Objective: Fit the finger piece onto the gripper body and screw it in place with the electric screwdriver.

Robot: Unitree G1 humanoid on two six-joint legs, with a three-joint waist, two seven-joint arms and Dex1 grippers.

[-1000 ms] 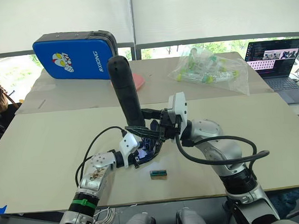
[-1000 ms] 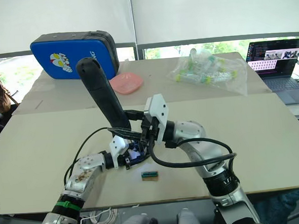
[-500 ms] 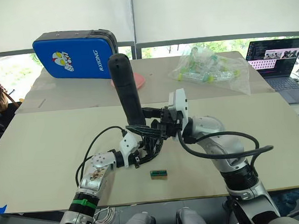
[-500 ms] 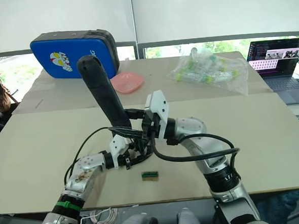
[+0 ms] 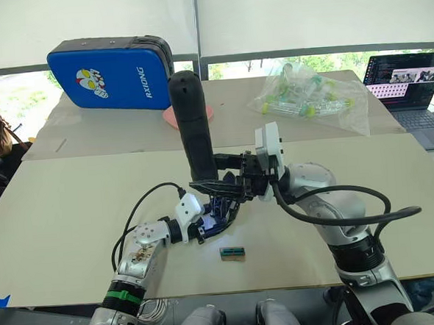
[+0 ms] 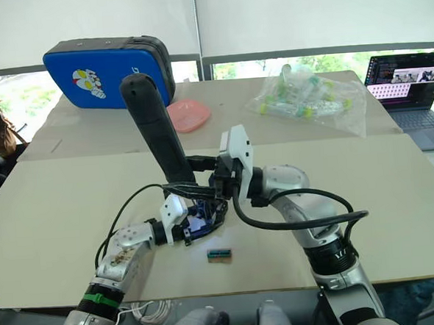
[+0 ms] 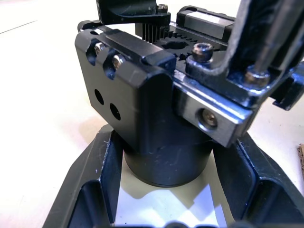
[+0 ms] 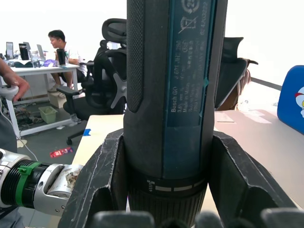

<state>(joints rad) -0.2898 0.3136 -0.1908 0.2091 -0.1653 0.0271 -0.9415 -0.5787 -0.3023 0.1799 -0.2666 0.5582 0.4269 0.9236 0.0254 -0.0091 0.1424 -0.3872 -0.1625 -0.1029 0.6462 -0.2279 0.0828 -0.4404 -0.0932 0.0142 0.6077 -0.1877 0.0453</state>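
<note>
My left gripper (image 5: 216, 215) is low over the table, shut on the gripper body (image 7: 152, 95), a black block with screws and a silver bracket. The electric screwdriver (image 5: 191, 120) stands almost upright over it, rounded end up and lower end down at the body. My right gripper (image 5: 207, 173) is shut around its lower barrel, and the right wrist view shows the barrel (image 8: 171, 95) clamped between both fingers (image 8: 102, 180). A dark shape rises from the bracket (image 7: 251, 38); I cannot tell whether it is the finger piece or the bit.
A small green-topped brown block (image 5: 231, 253) lies just in front of the grippers. At the back are a blue case (image 5: 112, 73), a pink dish (image 6: 190, 115), a plastic bag of tubes (image 5: 309, 98) and a laptop (image 5: 407, 77). A person (image 8: 57, 42) sits at a distant desk.
The screwdriver has tilted more upright and my right wrist has shifted a little to the right. The camera view has also moved slightly. My left gripper still holds the body in place.
</note>
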